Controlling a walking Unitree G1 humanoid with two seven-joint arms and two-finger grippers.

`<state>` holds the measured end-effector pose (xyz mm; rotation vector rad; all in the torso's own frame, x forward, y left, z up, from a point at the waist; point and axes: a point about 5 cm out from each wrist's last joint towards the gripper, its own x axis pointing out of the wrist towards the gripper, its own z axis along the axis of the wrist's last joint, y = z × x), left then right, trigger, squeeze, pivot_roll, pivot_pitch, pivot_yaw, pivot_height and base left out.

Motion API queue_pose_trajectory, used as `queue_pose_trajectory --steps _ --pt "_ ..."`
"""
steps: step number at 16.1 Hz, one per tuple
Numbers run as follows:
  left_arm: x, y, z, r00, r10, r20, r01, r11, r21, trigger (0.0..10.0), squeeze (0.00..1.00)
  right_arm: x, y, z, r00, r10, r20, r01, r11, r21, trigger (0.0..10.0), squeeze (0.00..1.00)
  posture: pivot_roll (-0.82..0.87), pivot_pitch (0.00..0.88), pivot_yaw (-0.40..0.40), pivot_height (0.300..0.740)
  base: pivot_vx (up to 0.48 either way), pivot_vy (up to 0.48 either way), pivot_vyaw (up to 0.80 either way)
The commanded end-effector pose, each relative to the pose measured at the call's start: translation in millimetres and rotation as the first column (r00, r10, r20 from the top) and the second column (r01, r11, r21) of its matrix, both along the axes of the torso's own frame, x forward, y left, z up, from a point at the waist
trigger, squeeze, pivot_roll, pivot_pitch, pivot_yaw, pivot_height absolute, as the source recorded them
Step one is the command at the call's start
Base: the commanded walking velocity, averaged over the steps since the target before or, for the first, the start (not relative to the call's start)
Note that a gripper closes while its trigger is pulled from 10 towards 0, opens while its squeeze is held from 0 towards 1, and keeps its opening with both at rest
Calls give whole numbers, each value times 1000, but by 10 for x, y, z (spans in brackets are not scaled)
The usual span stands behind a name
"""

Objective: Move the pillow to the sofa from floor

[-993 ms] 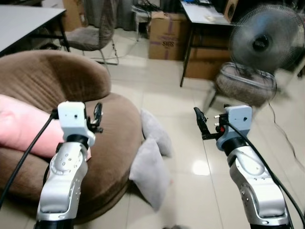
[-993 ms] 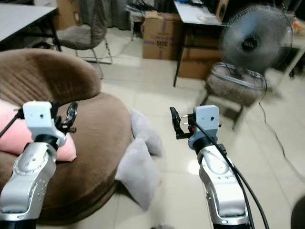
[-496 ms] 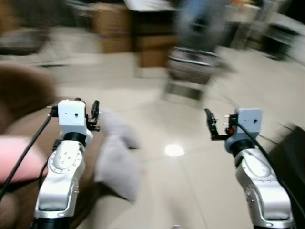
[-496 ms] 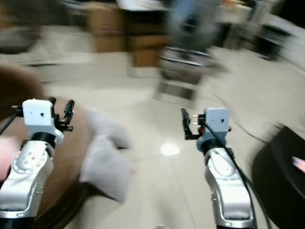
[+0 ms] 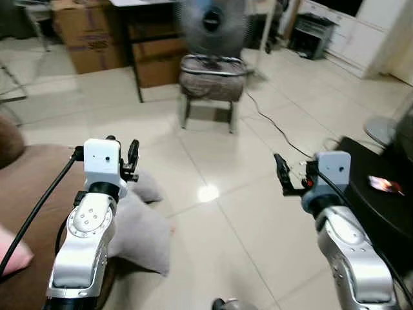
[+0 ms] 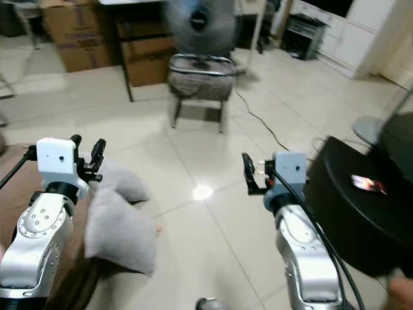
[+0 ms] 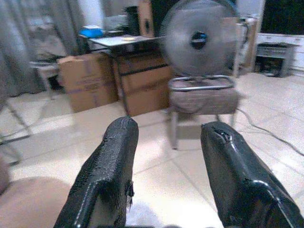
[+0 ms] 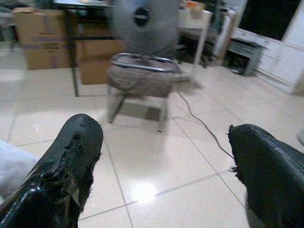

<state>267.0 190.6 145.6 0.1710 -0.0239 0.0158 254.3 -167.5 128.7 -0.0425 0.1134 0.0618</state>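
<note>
Left gripper [image 5: 121, 152] hovering raised in the air above the sofa's edge, fingers [image 7: 107, 175] spread apart, pinching nothing. Right gripper [image 5: 284, 175] likewise hanging raised over open tile, fingers [image 8: 64, 166] spread wide, carrying nothing. Counting two grey pillows: nearer pillow [image 6: 120, 232] leaning on the floor against the sofa's rim, just below and beside the left arm; second pillow [image 6: 122, 181] lying flat behind it, touching the first. Both resting off the sofa, on the floor [image 5: 219, 219]. Brown sofa [image 5: 35, 194] sitting at the robot's left, one corner of a pink cushion [image 5: 14, 255] lying on its seat. Left arm partly overlapping the nearer pillow in the head views. Farther out: one stool [image 5: 211, 84] with a padded seat standing on the tile straight ahead, one round fan [image 5: 213, 22] standing on it, one cable [image 5: 274, 126] trailing along the floor from that spot toward the right. Two cardboard boxes: one [image 5: 84, 35] at the far left, another [image 5: 158, 61] sitting under a dark-legged table [image 5: 132, 51]. One black round object [image 6: 352, 213] standing close beside the right arm, something small and bright lying on its top, too blurred for identifying. White cabinets [image 5: 361, 39] lining the far right wall.
</note>
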Motion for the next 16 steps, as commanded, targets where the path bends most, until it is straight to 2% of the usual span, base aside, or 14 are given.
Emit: queue_pose_trajectory --steps 1,6,9,11,14,16 --pt "-26 48 8 1000 11 -2 -11 999 31 10000 200 7 83 1 999 48 -1 -48 999 -1 10000 0 21 0 -15 740 0 262 0" --pt "-37 6 7 1000 5 1 -5 999 34 10000 196 12 71 -30 999 47 -4 -47 999 -24 10000 0 21 0 -15 740 0 52 0" --pt "-45 -61 16 998 -66 10 65 997 46 10000 200 6 70 -47 999 46 -13 -46 999 15 10000 0 19 0 -10 740 0 0 0" --pt "-47 -64 15 998 -66 9 66 996 52 10000 204 0 76 -45 999 49 -13 -48 998 36 10000 0 19 0 -10 740 270 0 0" --pt "-40 -45 6 999 -54 5 53 997 53 10000 212 0 78 -47 998 59 -14 -58 998 30 10000 0 19 0 -10 740 289 0 -800" --pt "-41 -28 -2 999 -47 1 47 997 54 10000 220 10 76 -40 998 66 -7 -66 998 16 10000 0 20 0 -13 740 296 0 0"
